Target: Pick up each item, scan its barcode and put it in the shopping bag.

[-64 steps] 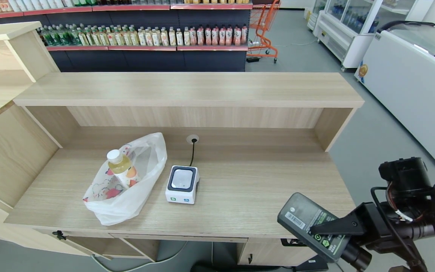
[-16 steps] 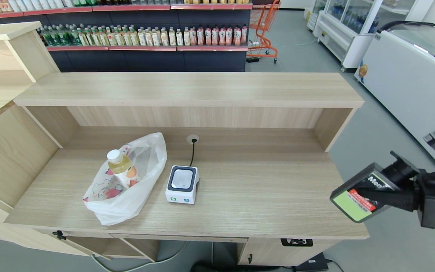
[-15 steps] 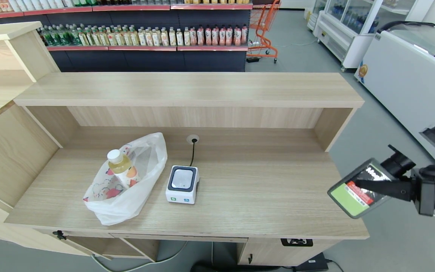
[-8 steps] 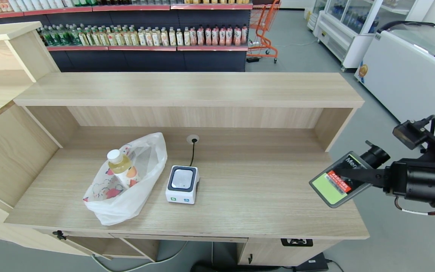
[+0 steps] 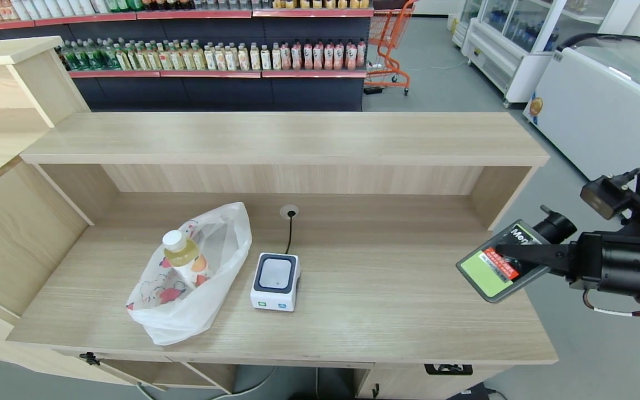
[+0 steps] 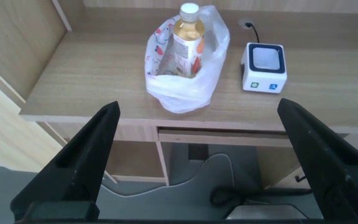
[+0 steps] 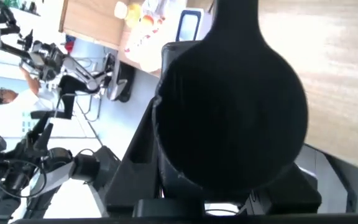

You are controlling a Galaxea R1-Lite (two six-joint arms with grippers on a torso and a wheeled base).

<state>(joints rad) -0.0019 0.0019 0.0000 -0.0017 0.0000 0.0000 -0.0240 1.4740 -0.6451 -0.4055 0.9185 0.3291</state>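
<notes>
Pinched between the fingers of the right gripper [image 5: 511, 256]: a flat dark bottle [image 5: 486, 273] with a black cap, a green label and a red band, label side facing the head camera. Held in the air by the right end of the wooden counter [image 5: 398, 311], clear of its top, tilted with the cap end higher and farther off. One finger laid across the label; the other behind the bottle, hidden. In the right wrist view, a dark rounded mass close against the lens, probably this same bottle seen end-on, though too near to tell for sure.

Wide apart and bare, the fingers of the left gripper [image 6: 196, 118], held up in front of the counter's near edge.

On the left half of the counter, a white plastic shopping bag [image 5: 225, 244] [image 6: 179, 93] with cartoon print, mouth open upward. Inside it, one drink bottle [image 5: 180, 256] [image 6: 185, 37]: white cap, yellowish liquid, fruit-printed label, standing nearly upright and poking out above the bag's rim.

Just beside the bag, toward the middle of the counter and apart from it, a small white barcode scanner [image 5: 275, 280] [image 6: 264, 65], window facing up, with a black cable [image 5: 290, 233] running back to a round grommet [image 5: 289, 211] in the countertop.

Behind the counter, store shelves [image 5: 214, 55] lined with drink bottles.
</notes>
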